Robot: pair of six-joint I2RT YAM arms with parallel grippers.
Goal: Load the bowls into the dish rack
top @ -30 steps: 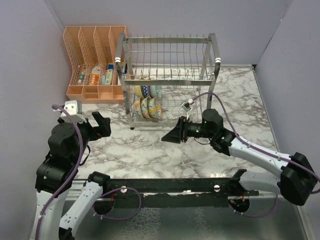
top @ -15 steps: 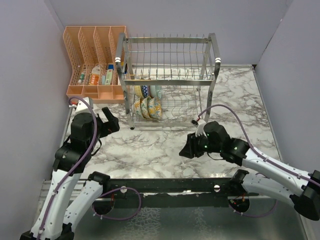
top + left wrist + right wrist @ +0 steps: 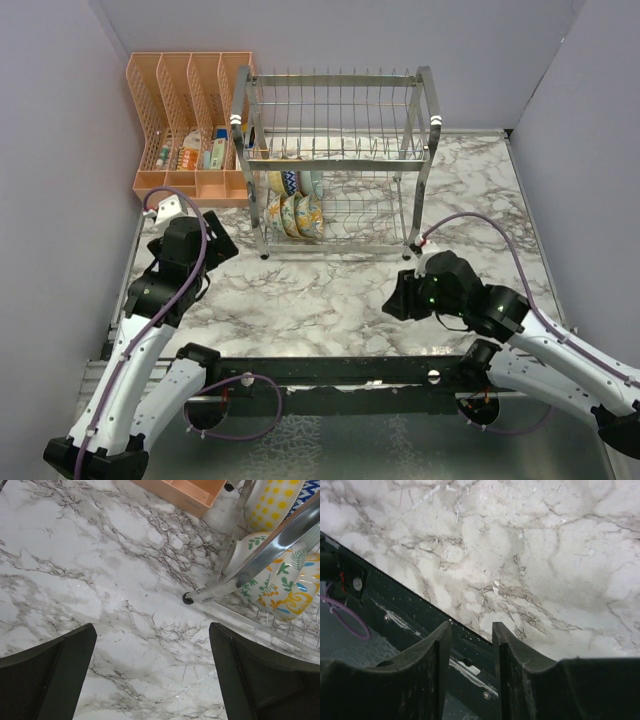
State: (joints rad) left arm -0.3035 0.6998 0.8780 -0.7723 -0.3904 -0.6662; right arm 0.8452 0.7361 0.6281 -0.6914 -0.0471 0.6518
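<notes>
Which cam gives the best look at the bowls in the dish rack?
Top external: the bowls show as a whole cluster standing on edge at the left end of the dish rack. Left wrist catches only a few, close up and cut by a rack post. Right wrist shows none, just marble tabletop, the black front rail and a purple cable.

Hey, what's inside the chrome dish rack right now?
Patterned bowls stand on edge, packed together in the left part of the dish rack, below its top shelf. They overlap one another behind the wires, so their exact count cannot be told.
</notes>
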